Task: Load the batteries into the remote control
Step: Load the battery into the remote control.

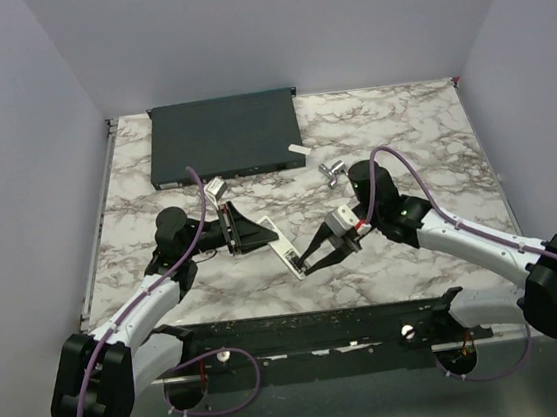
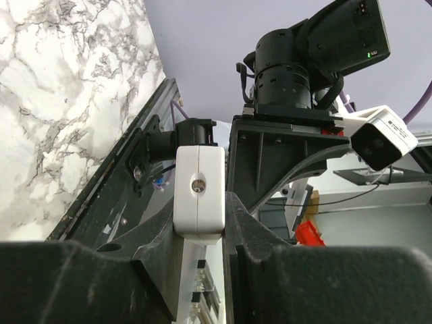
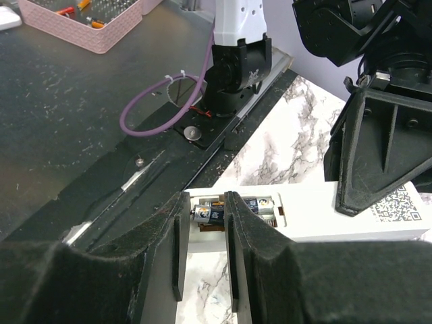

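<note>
Left hand [image 2: 200,233] is clamped on the white remote control [image 2: 199,189]. Right hand [image 3: 206,229] is straddling a battery [image 3: 209,214] right at the open battery compartment [image 3: 273,214], with a second battery [image 3: 258,204] sitting inside.

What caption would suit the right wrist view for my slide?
Right gripper straddles a battery at the open remote control, which the left gripper holds.

A flat dark-grey box [image 1: 225,137] lies at the marble table's [image 1: 410,123] far edge.
</note>
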